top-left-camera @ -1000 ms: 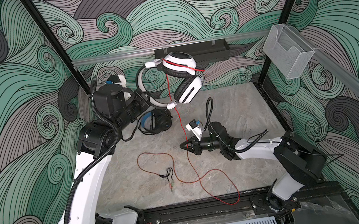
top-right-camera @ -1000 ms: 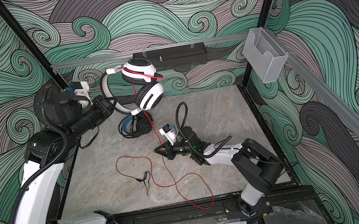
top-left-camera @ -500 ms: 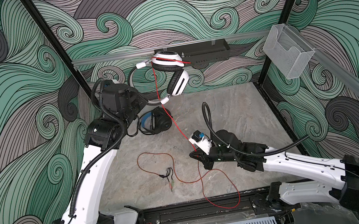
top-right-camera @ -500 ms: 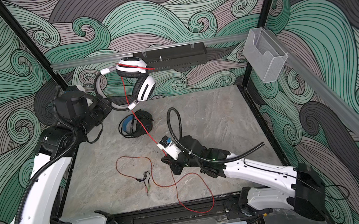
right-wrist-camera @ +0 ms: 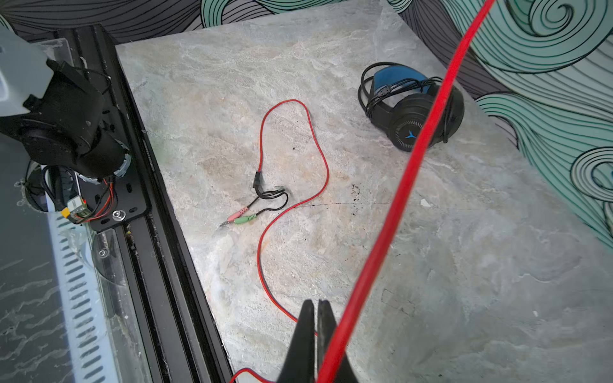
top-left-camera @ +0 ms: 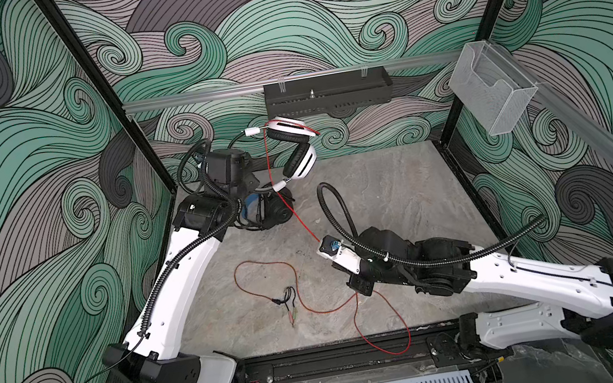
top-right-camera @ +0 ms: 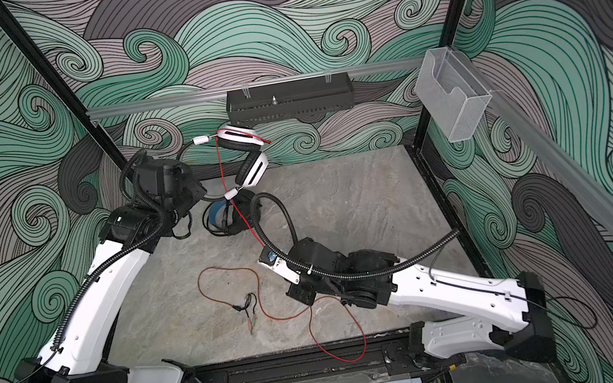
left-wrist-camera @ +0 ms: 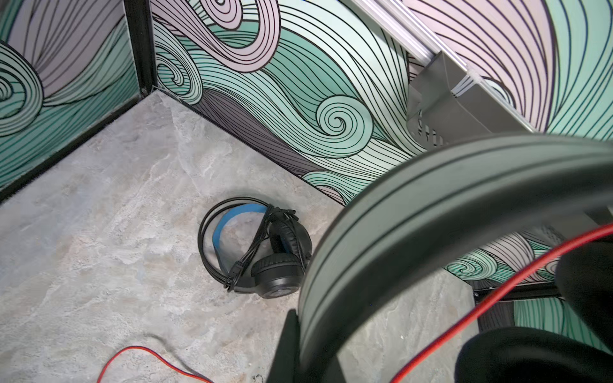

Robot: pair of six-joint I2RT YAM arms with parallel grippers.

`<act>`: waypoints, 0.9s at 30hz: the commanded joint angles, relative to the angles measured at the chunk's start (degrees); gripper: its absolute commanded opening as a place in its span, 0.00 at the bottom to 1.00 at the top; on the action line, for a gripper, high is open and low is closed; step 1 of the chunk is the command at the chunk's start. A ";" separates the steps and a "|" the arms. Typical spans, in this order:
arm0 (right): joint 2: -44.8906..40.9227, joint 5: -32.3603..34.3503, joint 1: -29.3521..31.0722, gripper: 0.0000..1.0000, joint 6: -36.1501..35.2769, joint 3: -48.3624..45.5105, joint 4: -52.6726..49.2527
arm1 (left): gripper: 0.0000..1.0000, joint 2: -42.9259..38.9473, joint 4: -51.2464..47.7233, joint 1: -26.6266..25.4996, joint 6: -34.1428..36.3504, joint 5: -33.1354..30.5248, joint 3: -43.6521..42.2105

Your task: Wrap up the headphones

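Left hand (left-wrist-camera: 303,338) is clamped on the dark grey headband (left-wrist-camera: 431,192) of the white over-ear headset with black cushions (top-left-camera: 297,156), holding it clear of the grey marbled table (top-left-camera: 402,193) in the upper middle of both top views, close to the back wall. Right hand (right-wrist-camera: 313,335), right of centre and lower, is pinched shut on the thin red cable (top-left-camera: 303,222), which runs taut from the white headset down to it. Past that grip the cable lies slack in loops across the lower middle of the table. One loop hangs over the black front rail (top-left-camera: 325,362), and the cable ends in pink and green jack plugs (right-wrist-camera: 242,217). A black over-ear headset with blue headband lining (left-wrist-camera: 262,252) lies on the table just below the lifted one, with its own black cable seemingly already bundled across the band. The step in hand looks like winding the red cable round the white headset. It should go best if the left hand holds the band steady while the right hand carries the cable round in even turns under light tension, so that each turn sits snug. Much slack trails behind, so regrasping nearer the plugs will likely be needed. The loop over the rail could snag, and a low sweep could knock the black headset.
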 commanded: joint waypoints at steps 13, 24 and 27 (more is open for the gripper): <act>6.95 19.78 0.77 0.00 -32.31 23.83 -16.31 | 0.00 -7.72 3.09 -12.95 29.29 -14.56 -7.65; 12.24 19.01 0.22 0.06 -38.87 30.94 -17.55 | 0.00 -14.81 -9.70 -14.43 37.62 5.03 -13.24; 11.97 18.74 -0.03 0.08 -41.05 30.79 -17.55 | 0.00 -16.49 -11.27 -14.48 38.96 9.41 -14.16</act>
